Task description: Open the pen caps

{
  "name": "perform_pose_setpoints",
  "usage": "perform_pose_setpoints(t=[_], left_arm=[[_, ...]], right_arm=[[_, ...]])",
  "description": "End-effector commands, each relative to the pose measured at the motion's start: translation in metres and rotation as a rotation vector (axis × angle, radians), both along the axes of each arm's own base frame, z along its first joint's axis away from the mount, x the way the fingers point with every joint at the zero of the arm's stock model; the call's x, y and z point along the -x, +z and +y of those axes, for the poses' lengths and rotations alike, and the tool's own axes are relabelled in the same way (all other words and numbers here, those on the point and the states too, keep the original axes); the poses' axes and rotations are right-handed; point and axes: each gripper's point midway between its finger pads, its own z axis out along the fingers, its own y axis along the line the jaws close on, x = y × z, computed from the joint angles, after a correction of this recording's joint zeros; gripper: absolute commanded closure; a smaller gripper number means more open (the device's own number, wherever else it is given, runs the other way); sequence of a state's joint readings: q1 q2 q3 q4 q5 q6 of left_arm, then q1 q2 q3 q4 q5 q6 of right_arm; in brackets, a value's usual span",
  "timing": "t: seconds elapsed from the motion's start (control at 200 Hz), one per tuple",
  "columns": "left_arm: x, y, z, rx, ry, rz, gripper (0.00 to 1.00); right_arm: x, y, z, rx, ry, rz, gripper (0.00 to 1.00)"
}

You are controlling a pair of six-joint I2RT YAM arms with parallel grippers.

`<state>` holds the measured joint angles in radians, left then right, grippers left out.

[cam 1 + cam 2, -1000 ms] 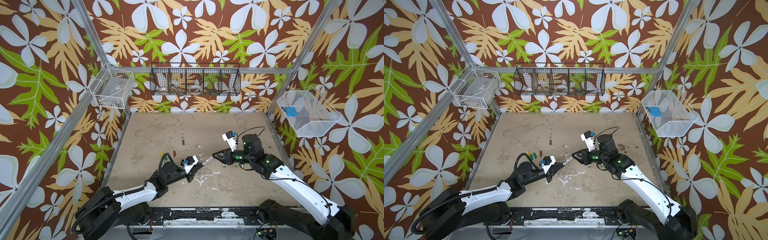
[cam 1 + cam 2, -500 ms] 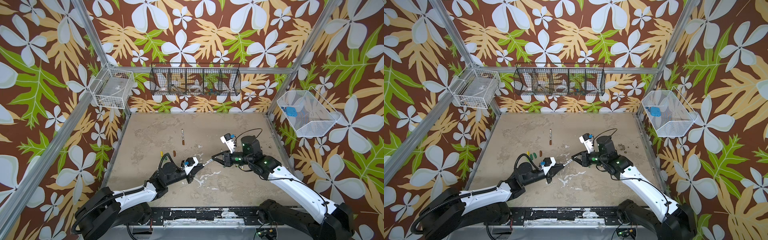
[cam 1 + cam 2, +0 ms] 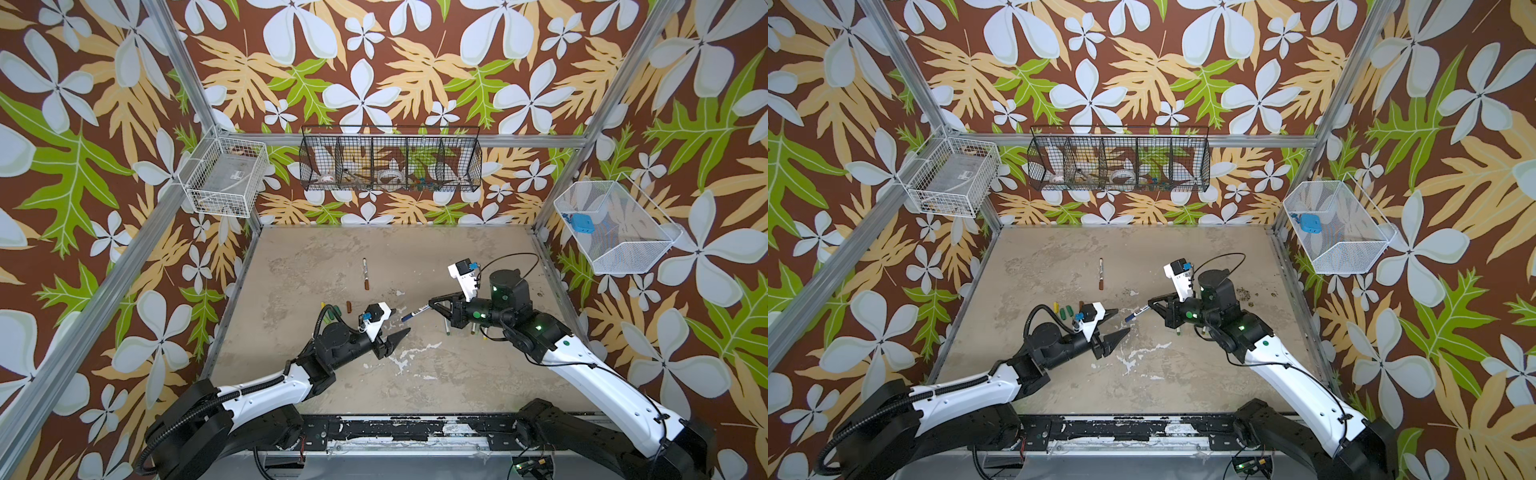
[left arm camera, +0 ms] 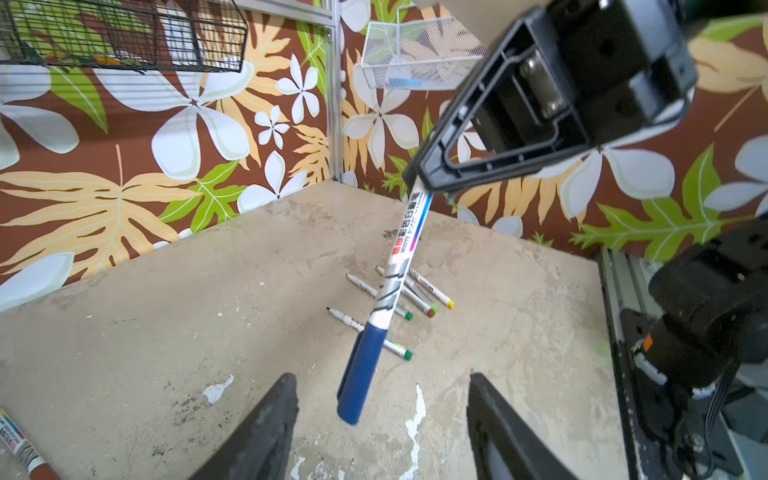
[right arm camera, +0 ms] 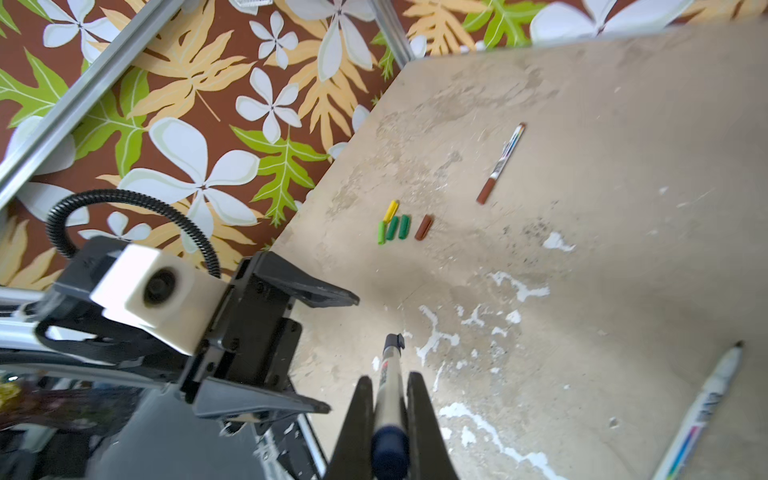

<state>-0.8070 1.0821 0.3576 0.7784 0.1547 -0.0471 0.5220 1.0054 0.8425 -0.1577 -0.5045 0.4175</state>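
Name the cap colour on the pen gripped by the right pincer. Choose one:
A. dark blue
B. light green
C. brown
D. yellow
A: in the left wrist view the cap on the free end of the pen is dark blue, and the right pincer is shut on that pen's barrel.

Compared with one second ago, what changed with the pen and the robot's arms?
The right end effector closed on the pen's barrel, and the left end effector let go and opened, so the pen passed from left to right. The blue cap is still on, between the open left fingers without touching them. The loose caps and the brown pen on the table stayed put.
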Motion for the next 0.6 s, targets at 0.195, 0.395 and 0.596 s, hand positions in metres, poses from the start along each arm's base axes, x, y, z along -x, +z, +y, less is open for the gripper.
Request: perform_pose_setpoints(t=[0.195,0.395,0.596], left_arm=[[-0.028,0.064,0.032,0.363,0.266,0.433,0.34],[-0.038,0.117,0.033,0.476,0.226,0.574,0.34],[-0.044,0.150,0.020,0.528,0.046,0.668,0.36]], right_arm=[[-0.003,0.093,-0.021,-0.049,-0.143,-0.730,1.00],[0.028,0.121,-0.006,0.041,-0.137,-1.126,1.00],[0.043,0.131,-0.001,0.065,-0.108,-1.292,1.00]])
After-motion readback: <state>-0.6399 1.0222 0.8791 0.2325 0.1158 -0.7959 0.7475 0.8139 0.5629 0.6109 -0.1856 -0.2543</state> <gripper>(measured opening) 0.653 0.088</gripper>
